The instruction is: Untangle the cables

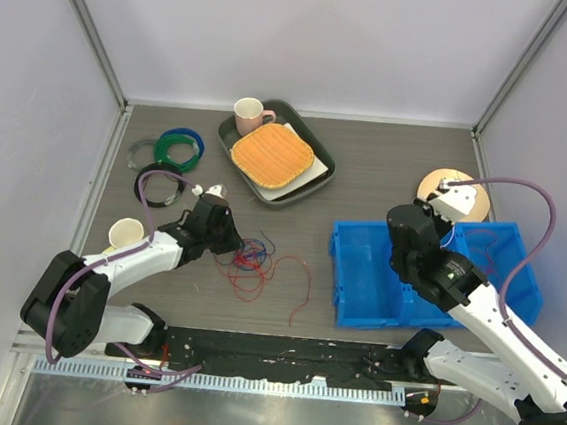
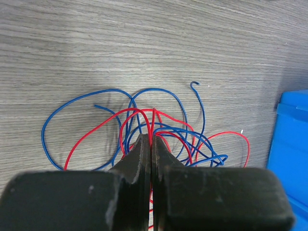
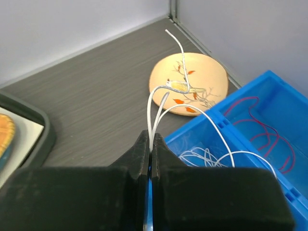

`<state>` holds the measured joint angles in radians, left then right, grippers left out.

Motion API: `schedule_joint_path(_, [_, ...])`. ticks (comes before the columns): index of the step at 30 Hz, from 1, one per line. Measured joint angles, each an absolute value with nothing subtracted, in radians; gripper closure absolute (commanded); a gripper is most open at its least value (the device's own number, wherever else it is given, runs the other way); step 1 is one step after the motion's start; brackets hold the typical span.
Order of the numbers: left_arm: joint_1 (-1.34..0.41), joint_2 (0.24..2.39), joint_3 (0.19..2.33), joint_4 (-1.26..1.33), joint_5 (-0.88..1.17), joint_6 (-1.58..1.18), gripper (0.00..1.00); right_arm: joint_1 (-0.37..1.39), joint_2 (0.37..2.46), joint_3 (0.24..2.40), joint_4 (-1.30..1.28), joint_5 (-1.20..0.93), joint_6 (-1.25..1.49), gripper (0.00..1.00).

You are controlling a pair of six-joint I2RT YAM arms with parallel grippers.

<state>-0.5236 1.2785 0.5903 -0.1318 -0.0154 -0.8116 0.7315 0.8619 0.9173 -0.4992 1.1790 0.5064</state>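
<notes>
Cables first. The red and blue tangle (image 1: 253,258) lies on the table just left of the bin (image 1: 366,293), with loops crossing each other several times. The left gripper (image 2: 150,139) is down in it, fingers clamped together on a red cable (image 2: 152,122) at the top of its arc.

The white cable (image 3: 149,115) is over the bin's far edge. The right gripper (image 3: 150,138) has it pinched, fingers closed on two strands side by side, and the rest trails into the bin compartment under the gripper. A magenta cable (image 3: 267,129) already lies alone in the next compartment (so we read the bin as the drop spot for freed cables).

Step in hand, as we judge it: pull red out of blue.
- Lift slowly, away from the bin, and watch whether blue rides up with it.
- If it does, stop and regrip nearer a free end. A mid-loop pull can tighten the crossings.
- The right arm is best kept out of the way, or it lowers white into the bin and lets go first.

What we can't make out:
- Which red loops belong to the held strand, or whether there is one red cable or two.
- The crossings right at the left fingertips, which the fingers hide.
- Whether white's free end, which pokes up in front of the plate (image 3: 211,77) beyond the bin, touches it.
- Part of the bin in the top view, where the right arm covers it.
</notes>
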Motion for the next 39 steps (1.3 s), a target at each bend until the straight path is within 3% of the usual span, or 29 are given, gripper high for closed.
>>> schedule_joint_path(7, [-0.524,1.279,0.590,-0.132,-0.017,-0.812,1.00,0.715,0.802,0.744,-0.605,1.180,0.719,0.98])
schedule_joint_path(8, [-0.524,1.279,0.590,-0.132,-0.017,-0.812,1.00,0.710,0.799,0.710,-0.630,1.168,0.765,0.94])
schedule_joint_path(9, [-0.524,1.279,0.590,-0.132,-0.017,-0.812,1.00,0.708,0.798,0.691,-0.646,1.162,0.793,0.85])
schedule_joint_path(11, [-0.524,1.279,0.590,-0.132,-0.017,-0.812,1.00,0.704,0.799,0.659,-0.695,1.146,0.865,0.80])
schedule_joint_path(14, [-0.524,1.279,0.590,-0.133,-0.017,-0.812,1.00,0.702,0.798,0.650,-0.754,1.135,0.953,0.58])
schedule_joint_path(15, [-0.524,1.279,0.590,-0.133,-0.017,-0.812,1.00,0.702,0.796,0.650,-0.763,1.133,0.972,0.46])
schedule_joint_path(17, [-0.524,1.279,0.590,-0.133,-0.017,-0.812,1.00,0.702,0.786,0.650,-0.784,1.123,1.001,0.34])
schedule_joint_path(23, [-0.524,1.279,0.590,-0.133,-0.016,-0.812,1.00,0.702,0.717,0.654,-0.794,1.080,0.964,0.18])
schedule_joint_path(27, [-0.524,1.279,0.590,-0.133,-0.016,-0.812,1.00,0.702,0.658,0.670,-0.714,0.996,0.828,0.14])
schedule_joint_path(32, [-0.524,1.272,0.590,-0.138,-0.015,-0.812,1.00,0.698,0.624,0.653,-0.412,0.567,0.555,0.10])
schedule_joint_path(35, [-0.524,1.251,0.590,-0.149,-0.017,-0.814,1.00,0.746,0.736,0.653,-0.232,0.330,0.441,0.09])
schedule_joint_path(39, [-0.524,1.216,0.590,-0.168,-0.031,-0.835,1.00,0.971,1.029,0.702,-0.104,0.237,0.273,0.10])
